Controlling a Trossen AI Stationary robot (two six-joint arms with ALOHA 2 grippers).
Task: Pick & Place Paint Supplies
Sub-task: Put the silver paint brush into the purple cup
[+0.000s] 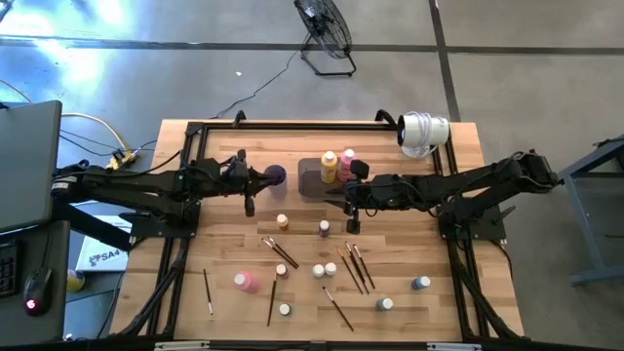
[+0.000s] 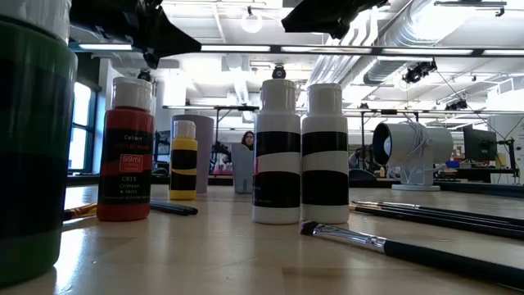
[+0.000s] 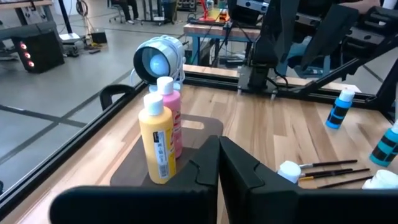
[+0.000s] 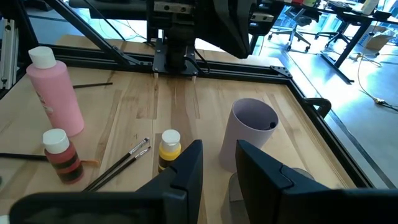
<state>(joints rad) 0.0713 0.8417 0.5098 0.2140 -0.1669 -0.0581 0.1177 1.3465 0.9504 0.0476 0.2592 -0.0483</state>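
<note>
My left gripper [image 1: 250,206], fingers together on nothing, hangs beside the cup [image 1: 276,175]. Yellow bottle [image 1: 329,165] and pink bottle [image 1: 346,161] stand on the tray [image 1: 310,182], at 11 o'clock from my right gripper [image 1: 352,225], slightly apart, empty.

A dark tray [image 1: 310,181], a purple cup [image 1: 277,175] and a white lamp [image 1: 423,131] are carried by the wooden tabletop [image 1: 419,244]; small paint bottles [image 1: 319,270] and paintbrushes [image 1: 353,268] are scattered across it.
</note>
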